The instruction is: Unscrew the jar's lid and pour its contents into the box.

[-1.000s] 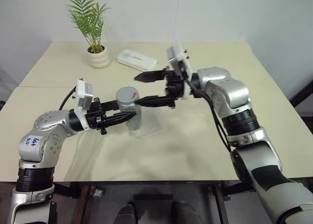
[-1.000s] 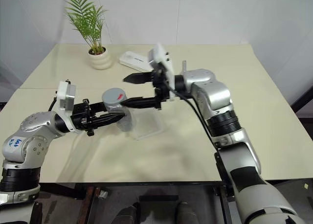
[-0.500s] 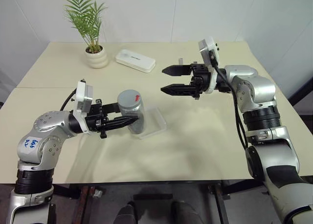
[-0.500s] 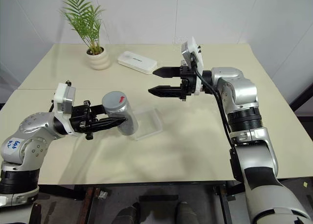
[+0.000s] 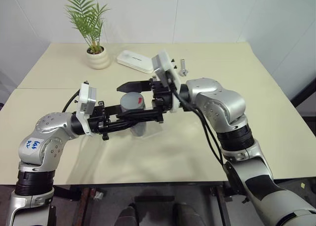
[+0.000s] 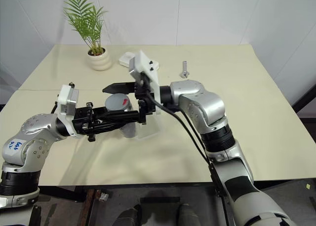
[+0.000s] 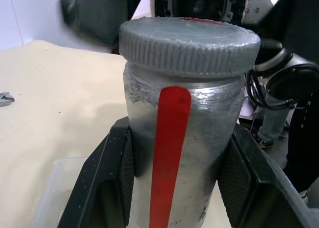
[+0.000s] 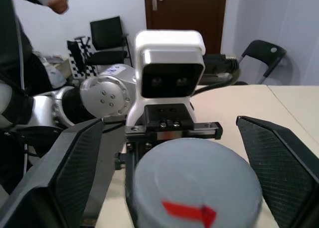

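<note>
Now at the unscrewing step: left gripper (image 7: 174, 188) pinches the jar (image 7: 182, 153) upright, held over the clear box (image 5: 153, 130) near the table's (image 5: 256, 137) mid-front. Lid (image 8: 197, 175) on. Right gripper (image 8: 182, 183) spread wide, straddling the lid, prob. not touching yet. Next: close on lid rim, twist w/o tilting jar.

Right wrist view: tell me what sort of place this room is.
Probably an office or lab room used for robot trials. Behind the lid stand a dark wooden door and black office chairs, and the head views show a plain cream table with a potted plant.
</note>
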